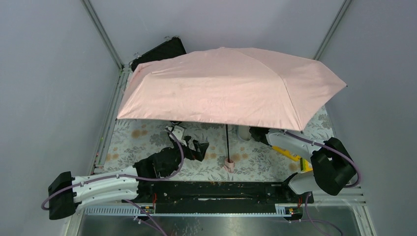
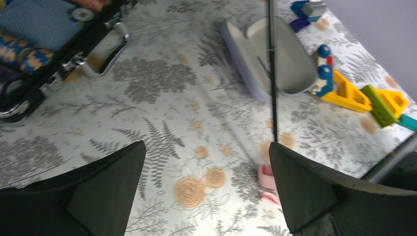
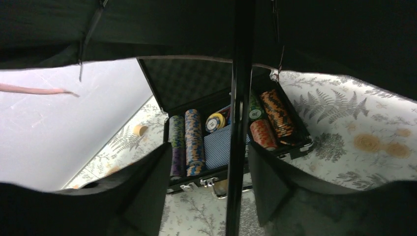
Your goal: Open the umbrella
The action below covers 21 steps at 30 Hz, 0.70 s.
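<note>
The umbrella (image 1: 231, 83) stands open over the table, its pale pink canopy spread wide. Its thin black shaft (image 1: 227, 140) runs down to the small pink handle (image 1: 229, 163), which rests on the flowered cloth. My left gripper (image 1: 199, 147) is open just left of the handle (image 2: 266, 177), with only cloth between its fingers; the left wrist view shows the gripper (image 2: 206, 145) and the shaft (image 2: 272, 73) rising past the right finger. My right gripper (image 3: 210, 146) is under the black inner canopy (image 3: 196, 24), jaws apart with the shaft (image 3: 240, 123) between them, ungripped.
An open black case of poker chips (image 3: 216, 128) lies at the far left of the table (image 1: 160, 51). A lilac-grey open case lies behind the shaft. Yellow and green toy blocks (image 2: 354, 93) lie to the right, under my right arm (image 1: 324, 162).
</note>
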Tool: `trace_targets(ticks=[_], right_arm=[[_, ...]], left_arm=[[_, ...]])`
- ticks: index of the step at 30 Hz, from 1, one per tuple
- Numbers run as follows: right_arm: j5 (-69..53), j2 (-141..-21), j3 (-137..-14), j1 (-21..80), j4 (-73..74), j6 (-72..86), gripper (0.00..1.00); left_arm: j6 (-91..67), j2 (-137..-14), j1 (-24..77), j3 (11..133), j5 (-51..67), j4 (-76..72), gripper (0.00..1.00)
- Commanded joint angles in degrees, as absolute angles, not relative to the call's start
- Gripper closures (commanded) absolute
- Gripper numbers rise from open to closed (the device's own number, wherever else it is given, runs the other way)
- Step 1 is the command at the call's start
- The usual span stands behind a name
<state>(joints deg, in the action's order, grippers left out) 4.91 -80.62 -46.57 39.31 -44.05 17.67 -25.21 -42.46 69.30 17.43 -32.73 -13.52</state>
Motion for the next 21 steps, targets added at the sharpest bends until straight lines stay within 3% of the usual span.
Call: trace_targets(ticks=[1, 3, 6, 16, 21], right_arm=[[4.61, -78.98, -46.48, 38.99, -49.88, 16.48, 0.26], [5.02, -77.82, -45.65, 38.96, -47.93, 16.08, 0.08], [5.93, -75.76, -43.84, 39.00, -44.70, 15.62, 0.02], [11.64, -68.58, -30.32, 38.57, -38.62, 14.95, 0.00], [10.74, -64.81, -22.55, 33.40, -35.95, 20.29, 0.00]], left_arm=[[-25.05, -39.81, 64.49, 15.78, -27.30, -12.55, 0.01], [-24.81, -39.64, 62.53, 15.80, -27.24, -11.74, 0.01], [-24.61, -39.64, 59.84, 15.50, -26.75, -11.45, 0.01], [-27.31, -37.50, 47.55, 11.81, -22.78, -13.01, 0.01], [-28.59, -33.82, 41.35, 9.42, -23.21, -11.66, 0.01]])
